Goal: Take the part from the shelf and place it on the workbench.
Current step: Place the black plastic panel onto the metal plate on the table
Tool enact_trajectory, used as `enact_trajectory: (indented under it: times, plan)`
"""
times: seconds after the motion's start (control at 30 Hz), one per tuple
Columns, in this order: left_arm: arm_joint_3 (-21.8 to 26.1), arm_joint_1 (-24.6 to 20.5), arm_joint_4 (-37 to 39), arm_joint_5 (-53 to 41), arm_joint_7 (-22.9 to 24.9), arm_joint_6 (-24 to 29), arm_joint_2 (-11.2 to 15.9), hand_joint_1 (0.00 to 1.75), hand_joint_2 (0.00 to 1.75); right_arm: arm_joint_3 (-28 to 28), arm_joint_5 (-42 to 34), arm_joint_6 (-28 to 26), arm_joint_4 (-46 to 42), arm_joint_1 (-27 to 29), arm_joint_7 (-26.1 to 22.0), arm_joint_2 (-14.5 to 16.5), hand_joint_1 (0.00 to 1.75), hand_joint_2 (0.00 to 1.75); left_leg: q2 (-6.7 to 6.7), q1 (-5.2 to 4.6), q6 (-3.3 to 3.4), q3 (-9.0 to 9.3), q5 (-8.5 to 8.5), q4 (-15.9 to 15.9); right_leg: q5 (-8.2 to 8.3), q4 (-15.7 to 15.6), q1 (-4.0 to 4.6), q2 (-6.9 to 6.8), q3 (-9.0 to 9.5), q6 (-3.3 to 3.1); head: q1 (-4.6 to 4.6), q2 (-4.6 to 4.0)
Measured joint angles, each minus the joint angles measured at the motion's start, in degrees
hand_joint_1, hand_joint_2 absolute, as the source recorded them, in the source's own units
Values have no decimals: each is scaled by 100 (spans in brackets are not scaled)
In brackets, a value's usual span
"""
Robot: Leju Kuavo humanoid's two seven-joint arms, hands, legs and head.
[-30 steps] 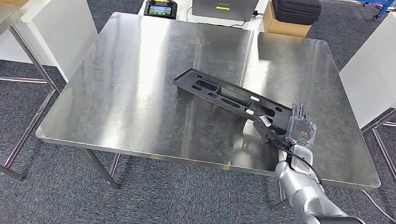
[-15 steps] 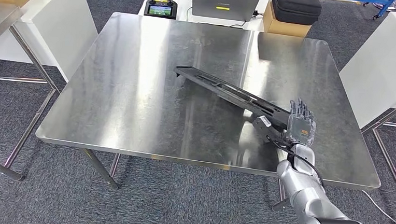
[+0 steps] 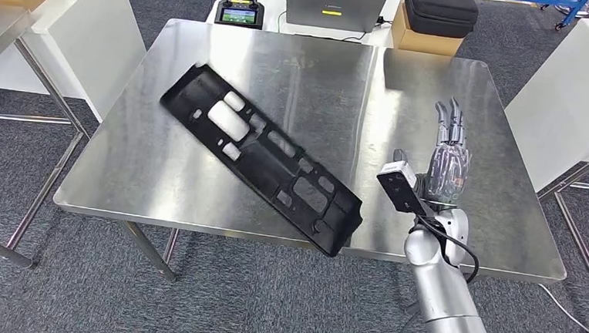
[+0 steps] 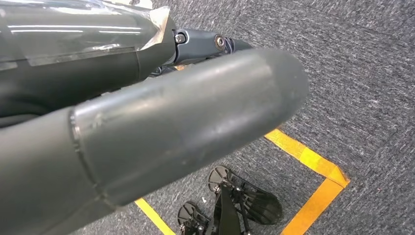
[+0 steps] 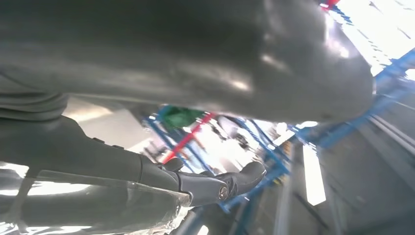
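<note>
So the long flat black plastic part with all the cutouts [image 3: 260, 150] is in mid-air, diagonally above the shiny stainless steel workbench [image 3: 205, 61], and its near corner pokes out past the front edge of the bench. It looks tilted or blurred rather than settled flat, hard to call from the head view.

The right hand [image 3: 444, 164] is raised upright over the right side of the bench, fingers spread and pointing up, holding nothing, well apart from the part. The left hand [image 4: 147, 98] hangs down by the grey carpet with the yellow floor tape [image 4: 313, 166]; from that wrist view I can't tell whether its fingers are spread or curled.

Handling-wise, I'd guess the part is light and fairly stiff but thin, so it probably flexes along its length and slides easily on bare steel (smooth plastic on polished metal, not much friction). The best place to grab looks like a long edge or one of the bigger cutouts near the middle, not an end.

Plenty of open steel toward the back and left for pushing it inward once it is down. The overhanging corner is the worry: it could tip off as it lands.
</note>
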Motion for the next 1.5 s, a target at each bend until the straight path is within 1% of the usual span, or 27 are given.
enact_trajectory:
  times: [0.07,0.13,0.17,0.23,0.3,0.37,0.47,0.77,0.9,1.07,1.13,1.2,1.27,1.3,1.33,1.37,1.4,1.43,1.47,1.5]
  plan:
    - [30,0,-1,-3,-9,4,-6,0,0,87,-233,-86,-388,149,-307,26,0,0,-1,0,0,1,0,0,1,0,0,0,3,1,1,0]
    - [69,0,0,0,-22,10,-9,0,0,225,-192,-202,-853,373,-526,59,0,0,-1,-1,1,2,1,0,1,0,0,0,7,2,1,0]
    - [93,1,0,4,-25,14,-11,0,0,323,-20,-247,-1094,496,-511,78,0,0,0,-1,1,2,0,0,2,0,1,1,9,3,0,0]
    - [134,-2,0,17,-26,20,-17,0,0,556,351,-305,-1473,683,-299,112,0,0,3,-1,0,2,0,0,2,1,1,2,9,3,-1,0]
    - [171,-7,-1,43,-32,22,-31,0,0,730,435,-345,-1651,741,-93,127,0,0,3,-1,-1,3,-1,0,1,0,1,3,5,2,-1,0]
    - [218,-9,0,70,-44,25,-48,0,0,781,265,-401,-1652,687,-11,131,0,0,1,1,-1,3,-1,0,-1,0,0,2,4,0,0,0]
    - [282,-9,1,100,-52,26,-64,0,0,783,13,-439,-1559,574,-43,124,0,0,3,1,-1,7,-1,0,0,0,0,3,6,1,1,0]
    - [398,-10,-1,118,-94,58,-72,0,0,783,-47,-471,-1351,490,-244,132,0,0,1,0,0,12,0,0,1,0,0,2,13,3,1,0]
    - [438,-11,-1,128,-146,48,-77,0,0,791,-231,-499,-1363,537,-506,170,0,0,1,1,0,13,0,0,0,0,0,2,12,2,1,0]
    - [526,-15,0,180,-79,71,-87,0,0,960,-925,-471,-1701,857,-1036,251,0,0,2,2,-5,12,-7,2,-2,-2,-1,2,10,0,0,0]
    - [562,-23,0,192,39,112,-87,0,0,1075,-1204,-395,-1887,1012,-1203,289,0,0,2,-10,18,14,-38,15,-6,-15,-21,2,16,15,0,0]
    - [602,-30,-1,208,149,132,-83,0,0,1199,-1431,-288,-2061,1160,-1326,325,0,0,0,-27,55,27,-63,32,-7,-25,-44,2,41,50,-1,0]
    - [645,-41,-1,225,232,131,-81,0,0,1320,-1596,-168,-2224,1293,-1406,361,0,0,8,-19,96,62,-39,3,-21,-3,-51,3,71,81,-2,0]
    - [663,-52,-1,231,263,126,-83,0,0,1377,-1654,-115,-2299,1355,-1431,377,0,0,17,-9,122,83,-21,-28,-84,82,-53,3,54,73,-1,0]
    - [678,-65,-1,237,287,121,-83,0,0,1429,-1693,-76,-2365,1409,-1450,392,0,0,28,3,149,101,-3,-60,-202,262,-53,3,-15,48,4,0]
    - [691,-80,-1,242,303,116,-83,0,0,1473,-1718,-54,-2418,1456,-1461,402,0,0,38,12,170,111,11,-84,-383,578,-54,3,-151,12,9,0]
    - [701,-91,-1,244,314,114,-81,0,0,1508,-1739,-40,-2454,1498,-1469,410,0,0,44,5,179,106,14,-88,-588,987,-53,4,-345,-24,15,0]
    - [709,-99,-1,246,324,113,-79,0,0,1533,-1770,-20,-2478,1540,-1478,416,0,0,48,-2,183,97,17,-87,-758,1395,-51,4,-542,-40,17,0]
    - [718,-104,-1,254,338,110,-79,0,0,1554,-1813,15,-2498,1584,-1493,419,0,0,50,-13,184,86,23,-86,-854,1688,-48,4,-680,-32,17,0]
    - [726,-105,-1,268,354,107,-80,0,0,1574,-1860,61,-2514,1623,-1510,422,0,0,52,-22,181,76,30,-83,-846,1767,-43,4,-710,-5,18,0]
